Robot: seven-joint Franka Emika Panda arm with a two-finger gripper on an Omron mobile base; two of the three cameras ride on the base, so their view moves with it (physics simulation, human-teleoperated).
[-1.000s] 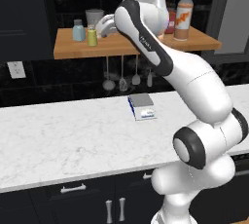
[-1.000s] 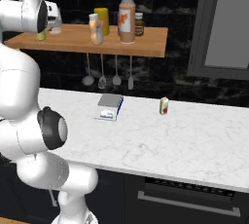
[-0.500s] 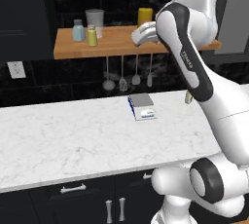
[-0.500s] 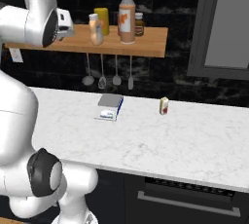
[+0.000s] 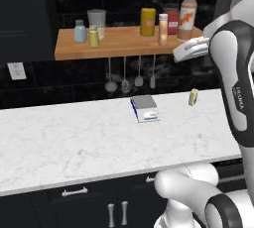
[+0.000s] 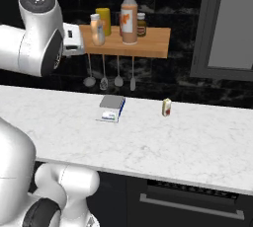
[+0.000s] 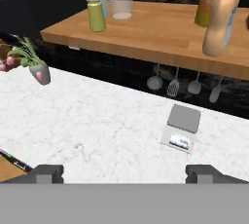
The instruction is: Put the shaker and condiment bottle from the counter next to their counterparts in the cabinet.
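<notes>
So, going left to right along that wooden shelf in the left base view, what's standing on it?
Blue shaker → olive shaker → yellow canister → slim peach bottle → tall orange-label bottle.

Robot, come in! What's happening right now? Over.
Gripper open, empty. Shaker on shelf beside blue shaker. Condiment bottle on shelf too. Nothing blocking.

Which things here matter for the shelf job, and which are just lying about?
Job: shaker, condiment bottle, pale blue shaker, tall orange-label bottle, wooden shelf, open gripper.
Lying about: scale, small carton, glass, yellow canister, red jar, hanging utensils, plant.
</notes>
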